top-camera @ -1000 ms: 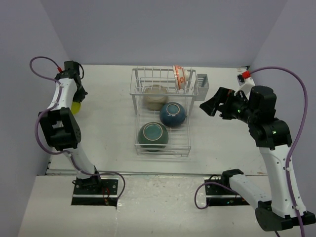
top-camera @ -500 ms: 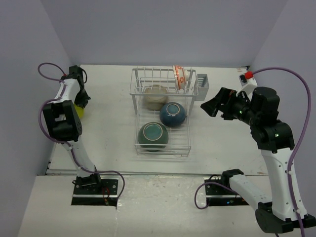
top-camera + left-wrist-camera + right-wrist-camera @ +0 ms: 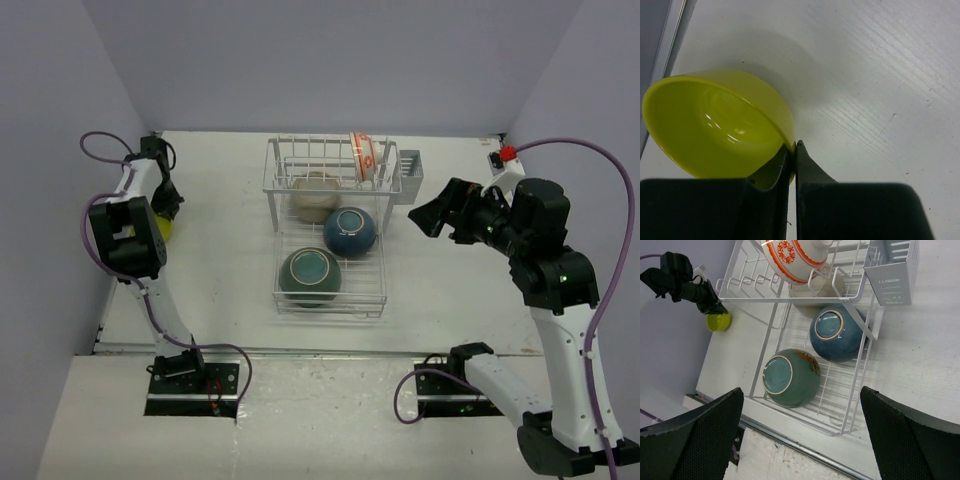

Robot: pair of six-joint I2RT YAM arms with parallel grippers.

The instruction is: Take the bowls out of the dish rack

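Surface: white table (image 3: 220, 270), lilac walls on three sides.
Dish rack (image 3: 365, 300): white wire, mid-table; grey caddy (image 3: 890, 270) hung on its right end.
Upper shelf: white bowl with orange-red pattern (image 3: 792, 257), on edge in the slots; top cut off in the right wrist view.
Base grid: dark blue bowl (image 3: 835, 335) and teal bowl (image 3: 790, 377), both upside down, just beside each other.
Beige bowl (image 3: 315, 197): under the shelf, crossed by wires, mostly hidden.
Yellow-green bowl (image 3: 715, 125): out of the rack, tilted, near the left wall.
Left gripper (image 3: 792, 150): pinched onto that bowl's rim.
Right gripper (image 3: 430, 208): jaws spread wide, holding nothing, in the air right of the caddy.
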